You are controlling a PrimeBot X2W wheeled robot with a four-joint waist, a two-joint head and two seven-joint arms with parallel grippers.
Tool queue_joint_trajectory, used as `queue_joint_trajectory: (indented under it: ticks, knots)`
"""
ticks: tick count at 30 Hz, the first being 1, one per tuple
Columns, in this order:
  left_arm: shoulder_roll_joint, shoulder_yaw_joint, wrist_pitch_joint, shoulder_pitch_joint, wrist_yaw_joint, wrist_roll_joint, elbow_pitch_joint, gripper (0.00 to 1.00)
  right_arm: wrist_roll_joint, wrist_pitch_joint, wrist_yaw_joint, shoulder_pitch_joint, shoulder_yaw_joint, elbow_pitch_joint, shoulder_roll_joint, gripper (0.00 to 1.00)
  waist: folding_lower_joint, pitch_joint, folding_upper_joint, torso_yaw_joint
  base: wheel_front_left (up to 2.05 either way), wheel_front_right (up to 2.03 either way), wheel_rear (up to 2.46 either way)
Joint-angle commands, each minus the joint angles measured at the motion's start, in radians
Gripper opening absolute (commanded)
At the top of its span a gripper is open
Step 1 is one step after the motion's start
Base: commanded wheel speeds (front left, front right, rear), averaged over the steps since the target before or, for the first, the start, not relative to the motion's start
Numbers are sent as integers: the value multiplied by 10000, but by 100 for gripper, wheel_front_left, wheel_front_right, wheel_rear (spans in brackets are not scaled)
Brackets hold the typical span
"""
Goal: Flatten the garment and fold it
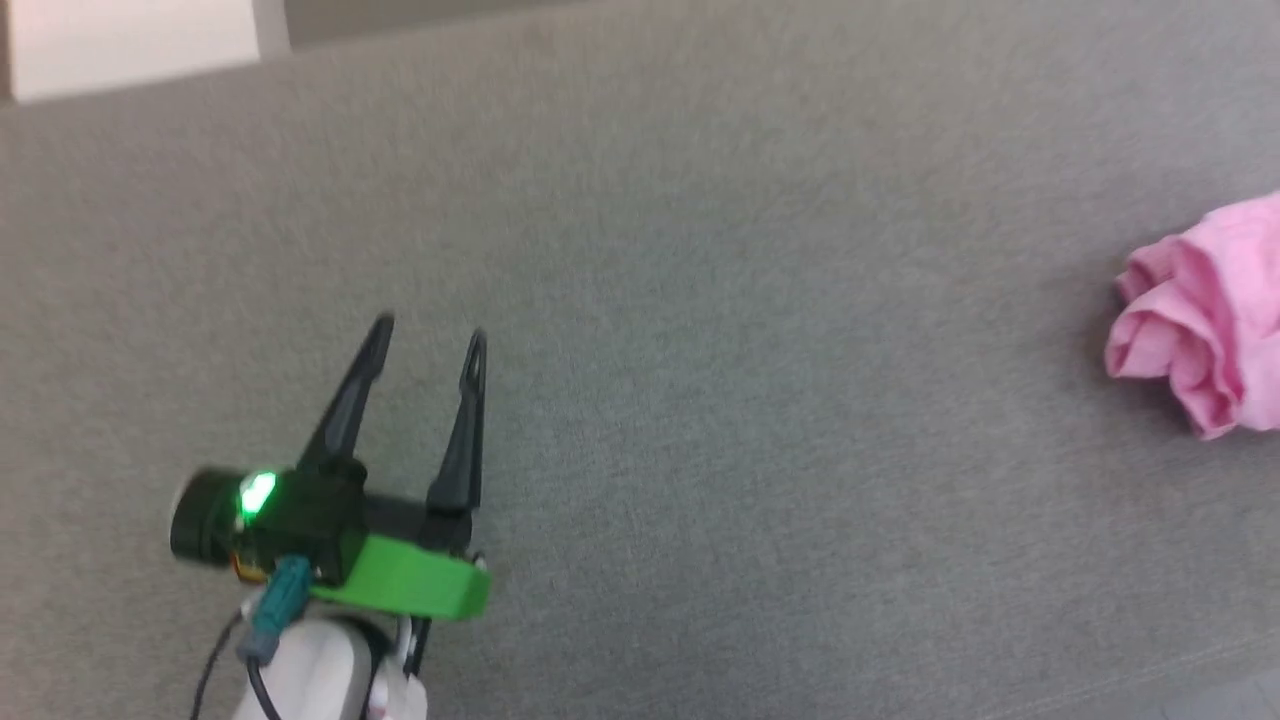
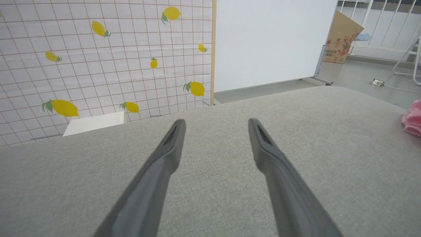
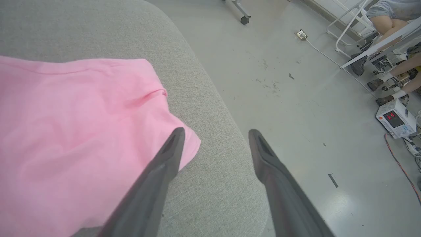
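Observation:
The garment (image 1: 1205,315) is a pink cloth bunched at the right edge of the grey padded surface (image 1: 700,300) in the head view. My left gripper (image 1: 428,333) stands open at the lower left, far from it, fingers apart over bare fabric. Its own wrist view shows my left gripper (image 2: 215,125) open, with a pink edge of the garment (image 2: 412,120) at far right. In the right wrist view my right gripper (image 3: 215,135) is open above the garment (image 3: 72,131), which spreads to the left; the left finger overlaps its corner, and nothing is held.
The grey surface ends in a rounded edge (image 3: 230,131) just under my right gripper, with floor (image 3: 296,98) beyond. A lemon-patterned panel (image 2: 105,59) and a white board (image 2: 269,39) stand past the far edge. A person's legs (image 3: 394,29) and a small device (image 3: 394,118) sit at the right.

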Motion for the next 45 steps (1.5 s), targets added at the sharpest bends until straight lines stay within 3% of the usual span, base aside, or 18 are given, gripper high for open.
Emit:
queue_joint_trajectory:
  ticks: [1, 6, 12, 19, 32, 45]
  knots:
    - [-70, 73, -61, 298, 109, -115, 60, 100, 207, -260, -17, 453, 62, -239, 48, 100, 1, -1518, 73, -60, 0, 0, 0]
    - [-194, 219, -81, 1077, 323, -284, 191, 100, 999, -851, -17, 2094, 191, -1332, 414, 100, 1, -2436, 73, 119, 0, 0, 0]
    - [-272, 378, -91, 1657, 412, -419, 453, 100, 1655, -1068, -17, 3936, 741, -3150, 1565, 100, 1, -3090, 73, 570, 0, 0, 0]
    - [-290, 517, -93, 1892, 373, -443, 798, 100, 1854, -930, -17, 4840, 1845, -4792, 2619, 100, 1, -3582, 73, 1422, 0, 0, 0]
    - [-103, 1006, -94, 1895, 271, -422, 1508, 100, 1670, -1064, -17, 4827, 3584, -6070, 3282, 100, 1, -4104, 73, 2708, 0, 0, 0]
    - [-293, 1068, -95, 2681, 113, -411, 1867, 100, 1713, -924, -17, 5994, 3933, -6696, 3625, 100, 1, -4385, 73, 2430, 0, 0, 0]
